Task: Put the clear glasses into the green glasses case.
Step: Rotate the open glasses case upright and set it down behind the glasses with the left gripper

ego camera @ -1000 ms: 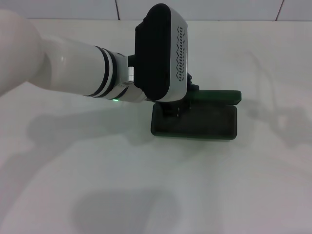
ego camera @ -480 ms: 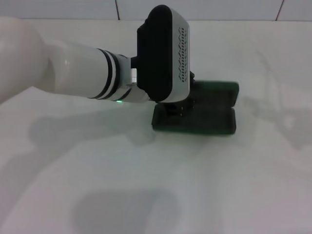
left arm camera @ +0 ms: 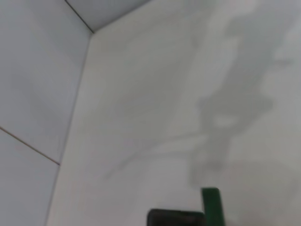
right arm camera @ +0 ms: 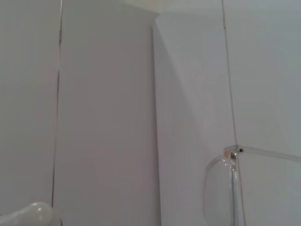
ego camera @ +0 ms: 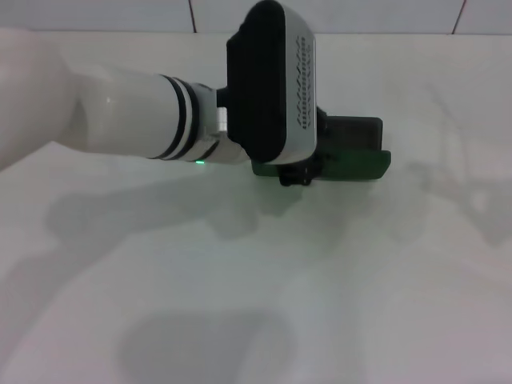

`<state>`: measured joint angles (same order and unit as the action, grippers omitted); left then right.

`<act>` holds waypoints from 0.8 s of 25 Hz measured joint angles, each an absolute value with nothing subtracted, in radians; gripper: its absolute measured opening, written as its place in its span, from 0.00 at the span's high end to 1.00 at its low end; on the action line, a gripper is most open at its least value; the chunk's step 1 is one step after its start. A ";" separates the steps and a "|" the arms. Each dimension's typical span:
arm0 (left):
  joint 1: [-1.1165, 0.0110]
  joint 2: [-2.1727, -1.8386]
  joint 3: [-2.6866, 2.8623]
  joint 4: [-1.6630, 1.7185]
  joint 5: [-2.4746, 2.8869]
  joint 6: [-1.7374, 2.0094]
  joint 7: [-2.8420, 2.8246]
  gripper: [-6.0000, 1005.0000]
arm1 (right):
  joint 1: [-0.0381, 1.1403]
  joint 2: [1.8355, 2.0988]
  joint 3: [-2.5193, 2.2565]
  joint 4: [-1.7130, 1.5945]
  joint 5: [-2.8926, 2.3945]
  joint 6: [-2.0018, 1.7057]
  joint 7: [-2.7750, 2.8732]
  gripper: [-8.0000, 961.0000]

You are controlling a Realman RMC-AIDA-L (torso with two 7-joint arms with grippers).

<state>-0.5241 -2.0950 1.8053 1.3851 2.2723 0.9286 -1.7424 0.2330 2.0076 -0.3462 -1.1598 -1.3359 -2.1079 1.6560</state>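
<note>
The green glasses case (ego camera: 352,162) is held up off the white table by my left gripper, right of centre in the head view. Its far half (ego camera: 358,134) shows as a dark panel and its near half as a narrow green strip. My left arm reaches across from the left, and the left gripper (ego camera: 294,174) hangs under the wrist at the case's left end, mostly hidden by the wrist housing. A green edge of the case (left arm camera: 211,207) shows in the left wrist view. The clear glasses (right arm camera: 233,188) hang close before the right wrist camera, off the table, with one lens and hinge showing. My right arm is outside the head view.
A tiled wall (ego camera: 336,12) runs along the back of the white table (ego camera: 240,304). The right wrist view looks at a wall corner (right arm camera: 153,94). Part of a white arm (right arm camera: 28,214) shows low in that view.
The case's near half has shrunk from a wide dark panel to a narrow green strip, while the far half shows taller. The left wrist has moved slightly back and right with the case.
</note>
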 joint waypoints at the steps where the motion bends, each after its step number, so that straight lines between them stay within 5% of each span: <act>1: -0.511 -2.094 1.803 1.406 2.269 0.928 -1.742 0.75 | 0.233 2.007 -0.342 -1.151 -1.337 -2.110 1.654 0.92; 20: -0.436 -2.094 1.840 1.377 2.264 0.802 -1.734 0.75 | 0.232 1.995 -0.337 -1.078 -1.339 -2.120 1.635 0.92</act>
